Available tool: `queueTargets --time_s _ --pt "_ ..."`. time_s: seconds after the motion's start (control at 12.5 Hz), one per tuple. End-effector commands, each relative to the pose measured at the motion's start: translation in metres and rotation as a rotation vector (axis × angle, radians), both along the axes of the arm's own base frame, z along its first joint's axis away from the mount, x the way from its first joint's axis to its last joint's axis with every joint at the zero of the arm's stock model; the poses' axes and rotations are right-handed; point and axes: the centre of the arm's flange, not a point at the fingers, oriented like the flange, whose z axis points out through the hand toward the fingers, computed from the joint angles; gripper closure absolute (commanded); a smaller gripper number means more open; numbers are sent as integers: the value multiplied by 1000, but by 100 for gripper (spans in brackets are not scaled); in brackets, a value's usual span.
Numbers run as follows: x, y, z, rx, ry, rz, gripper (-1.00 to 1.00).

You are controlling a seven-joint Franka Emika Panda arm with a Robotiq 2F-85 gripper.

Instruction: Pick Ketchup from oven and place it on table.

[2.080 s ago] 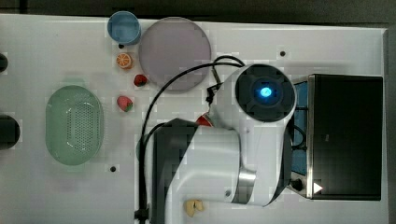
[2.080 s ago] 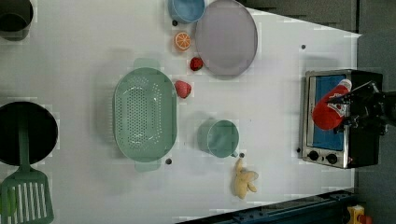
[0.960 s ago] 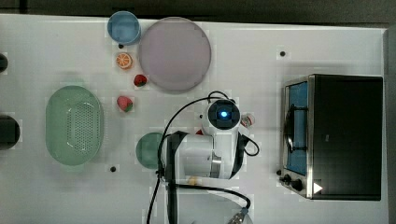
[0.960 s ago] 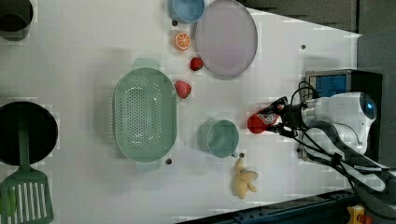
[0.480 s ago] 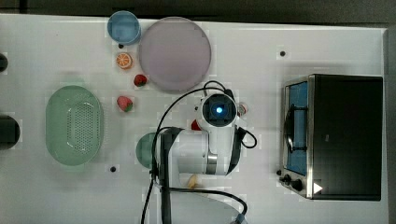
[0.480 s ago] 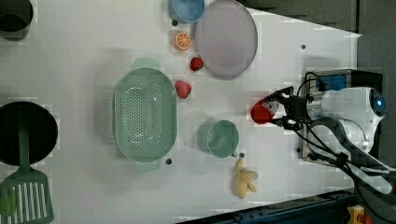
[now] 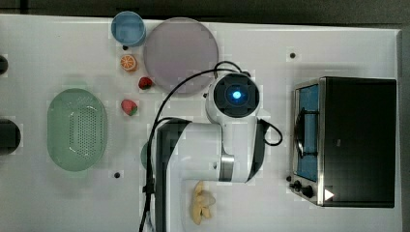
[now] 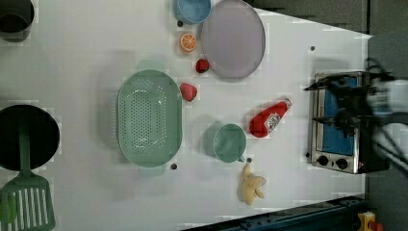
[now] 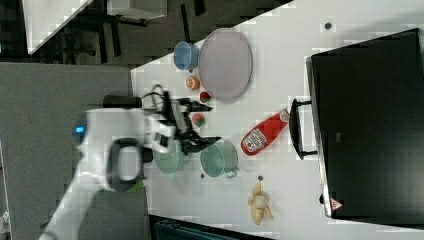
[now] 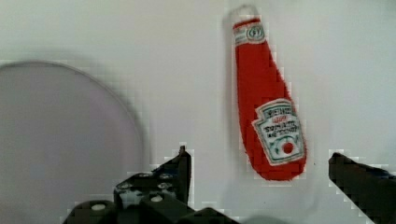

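The ketchup (image 8: 269, 119), a red bottle with a white label and white cap, lies on its side on the white table (image 8: 86, 48), between the green cup and the oven (image 8: 337, 149). It also shows in the right view (image 9: 262, 132) and in the wrist view (image 10: 268, 121). My gripper (image 10: 258, 156) hangs open above the bottle, apart from it, with nothing between its fingers. The left view shows the gripper (image 8: 312, 103) blurred in front of the oven, and the right view shows the gripper (image 9: 214, 123) wide open. In the top view my arm (image 7: 236, 94) covers the ketchup.
A green cup (image 8: 228, 142) stands close beside the bottle and a banana (image 8: 251, 185) lies nearer the front edge. A green colander (image 8: 149, 118), a purple plate (image 8: 233, 38), a blue bowl (image 8: 192, 8), an orange (image 8: 188, 42) and two strawberries (image 8: 202, 65) sit further off.
The gripper has opened and let go of the ketchup, which now lies on the table. The gripper has lifted away from it, shifting towards the left view's right.
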Motion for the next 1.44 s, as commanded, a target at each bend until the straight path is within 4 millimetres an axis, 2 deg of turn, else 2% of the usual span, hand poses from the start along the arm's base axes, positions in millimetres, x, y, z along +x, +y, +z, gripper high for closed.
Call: queueTargets --time_s 0.08,0.16,0.24,0.4,0.48,0.64,1.44 --pt "7 2 121 9 -85 -33 -100" --pt "4 -2 159 8 -93 -39 -100" --pt "-1 -4 187 10 -77 -43 -100" --pt "-11 1 213 13 -15 -36 -100" --pt "-11 0 220 12 -23 -37 -100" --pt "-10 0 226 12 -38 -37 -100" --pt "-7 -1 219 12 -26 -37 -100"
